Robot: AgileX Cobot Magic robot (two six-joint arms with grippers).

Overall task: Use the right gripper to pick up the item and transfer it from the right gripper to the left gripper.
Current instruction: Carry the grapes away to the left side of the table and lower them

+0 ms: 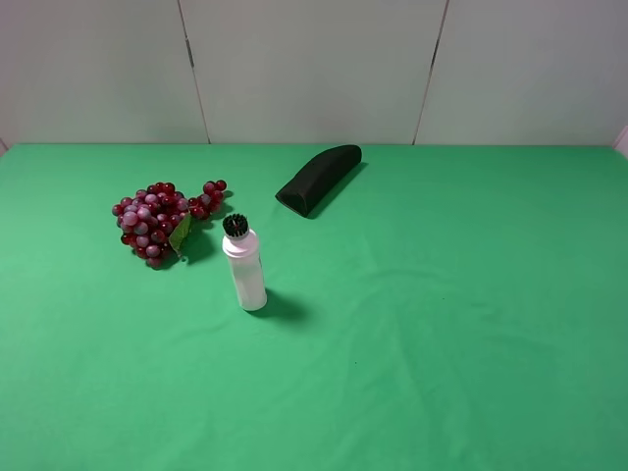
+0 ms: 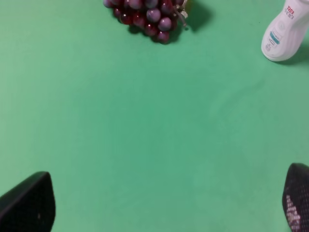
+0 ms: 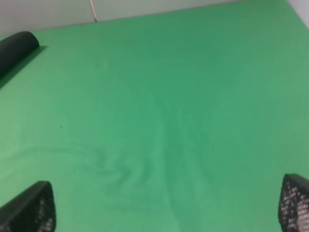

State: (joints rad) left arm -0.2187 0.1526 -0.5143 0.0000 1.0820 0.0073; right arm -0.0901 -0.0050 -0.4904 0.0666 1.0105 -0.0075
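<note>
The item, a bunch of glossy dark-red and pinkish grapes (image 1: 157,221) with a small green leaf, lies on the green cloth at the left of the exterior high view. Neither arm shows in that view. In the left wrist view the grapes (image 2: 147,17) lie ahead of my left gripper (image 2: 169,205), whose two black fingertips (image 2: 29,203) stand wide apart with only cloth between them. My right gripper (image 3: 166,208) is open too, over bare green cloth, and the grapes are out of its view.
A white bottle (image 1: 244,265) with a black brush cap stands upright just right of the grapes; the left wrist view also catches the bottle (image 2: 285,31). A black wedge-shaped case (image 1: 319,179) lies behind it, and the right wrist view catches the case's end (image 3: 17,48). Grey wall panels back the table.
</note>
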